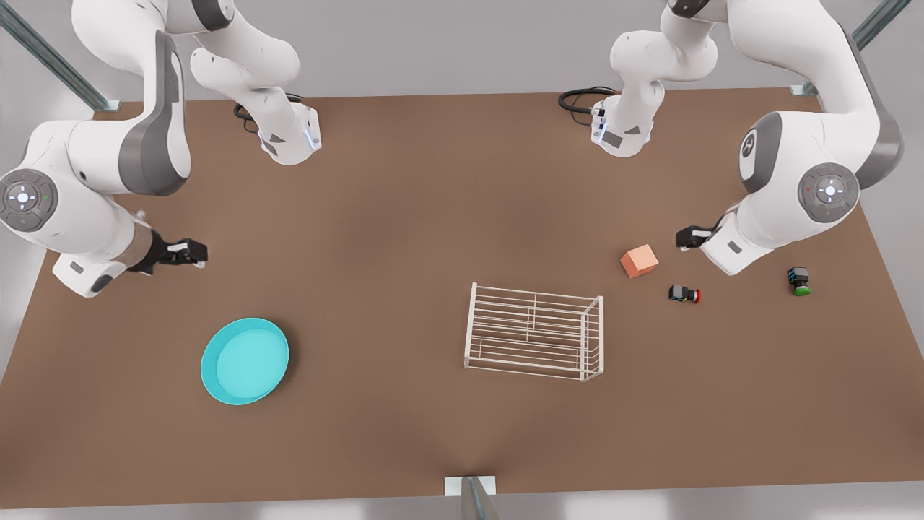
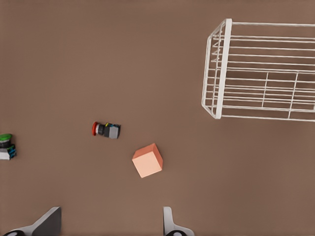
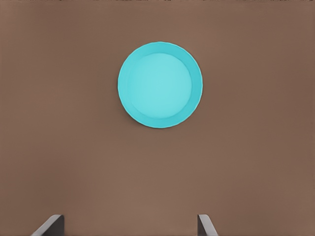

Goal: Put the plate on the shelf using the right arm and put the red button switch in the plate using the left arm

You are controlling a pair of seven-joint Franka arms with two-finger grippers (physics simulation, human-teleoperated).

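Nothing is done yet: the plate (image 1: 245,360) lies on the bench (image 1: 404,238) well apart from the shelf (image 1: 534,331), the red button switch (image 1: 683,294) sits beside the salmon-orange cube, and both the right gripper (image 1: 189,252) and left gripper (image 1: 691,237) hover spread and empty.

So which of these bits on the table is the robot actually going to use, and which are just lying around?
For the job:
- round turquoise plate
- white wire shelf
- small dark switch with red cap

Just lying about:
- salmon-orange cube
- like switch with green cap
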